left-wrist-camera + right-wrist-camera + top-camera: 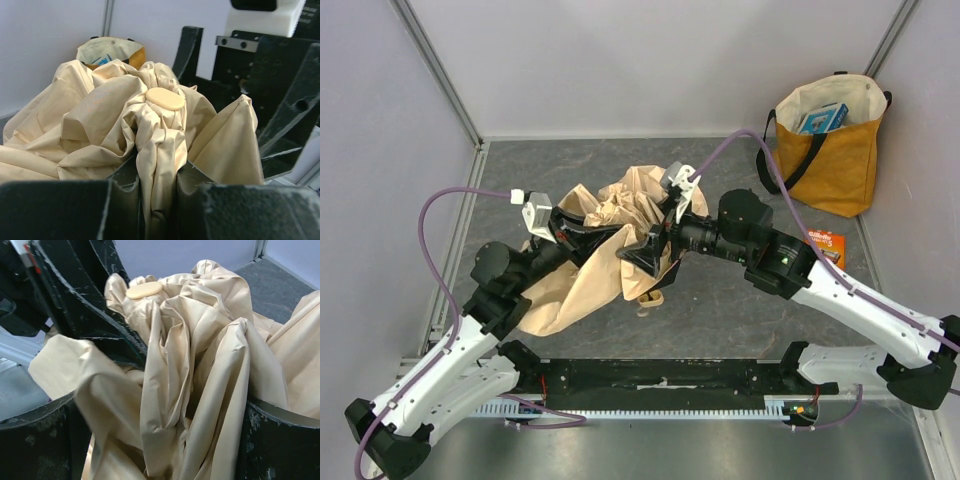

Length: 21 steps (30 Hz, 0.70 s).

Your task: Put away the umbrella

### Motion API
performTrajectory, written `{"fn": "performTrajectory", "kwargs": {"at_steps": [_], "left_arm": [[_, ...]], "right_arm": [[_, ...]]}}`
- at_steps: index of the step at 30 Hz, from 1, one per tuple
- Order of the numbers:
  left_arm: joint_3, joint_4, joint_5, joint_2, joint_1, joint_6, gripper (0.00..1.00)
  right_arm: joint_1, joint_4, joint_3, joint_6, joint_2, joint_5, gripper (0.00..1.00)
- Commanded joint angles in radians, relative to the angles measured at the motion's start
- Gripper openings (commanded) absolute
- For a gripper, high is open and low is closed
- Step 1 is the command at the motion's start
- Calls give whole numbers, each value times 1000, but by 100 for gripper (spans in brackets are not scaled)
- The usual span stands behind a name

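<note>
Starting at 9 o'clock of the table (720,310), your left gripper (578,234) is reaching into the umbrella (582,290) from its left flank. Its fingers (192,200) are sitting together, clamping a gathered fold of the pale beige canopy between them. The canopy is held up above the table's centre as a crumpled bunch, spilling toward 7 o'clock. Its round cream cap (165,98) is poking out at the top of the bunch, just past the pinched fold. Moving right, the light knob handle (651,297) is peeking out at about 5 o'clock of the bunch. Your right gripper (645,262) is pushing in from the 3 o'clock side, its jaws standing wide apart, with loose folds billowing between them and nothing clamped. Farther right, an orange packet (827,245) is lying flat. At 1 o'clock, well apart, the mustard-yellow tote bag (830,160) is standing against the wall – a blue box (822,118) is sitting inside.
</note>
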Motion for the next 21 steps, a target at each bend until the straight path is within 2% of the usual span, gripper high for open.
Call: {"fn": "performTrajectory", "kwargs": {"at_steps": [1,8,11,17,19,21], "left_arm": [[-6,225,99,-13,-2,-84,2],[-36,317,253,-18,-2,-117,2],[-35,356,322,-10,-3,-132,2],[-15,401,448,8,-3,-161,2],[-10,398,452,8,-3,-163,2],[-13,401,452,7,-5,-167,2]], "right_arm": [[24,5,23,-58,30,69,98],[32,4,-14,-111,2,85,98],[32,4,-18,-125,-5,36,98],[32,10,-32,-148,-1,-128,79],[32,10,-30,-141,8,-159,83],[32,9,-32,-131,15,-144,95]]}}
